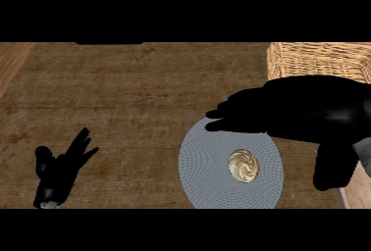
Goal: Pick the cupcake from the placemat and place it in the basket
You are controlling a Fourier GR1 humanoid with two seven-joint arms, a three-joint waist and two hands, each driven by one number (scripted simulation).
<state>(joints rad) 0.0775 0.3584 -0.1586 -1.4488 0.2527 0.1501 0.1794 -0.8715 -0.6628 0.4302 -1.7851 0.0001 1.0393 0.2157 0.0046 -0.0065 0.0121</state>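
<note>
A small cupcake (243,165) with a swirled golden top sits on a round grey placemat (210,166) at the lower right of the counter. My right hand (304,110) hovers large over the placemat's upper edge, above and to the right of the cupcake, fingers pointing left and relaxed, thumb hanging down at the right; it holds nothing. The wicker basket (319,61) stands at the upper right corner, partly hidden behind that hand. My left hand (62,169) rests open at the lower left, fingers up.
The brown wooden counter (130,98) stretches wide to the left and middle. A lighter wooden strip (11,61) runs along the far left edge, and a light wooden cutting board shows beside the placemat.
</note>
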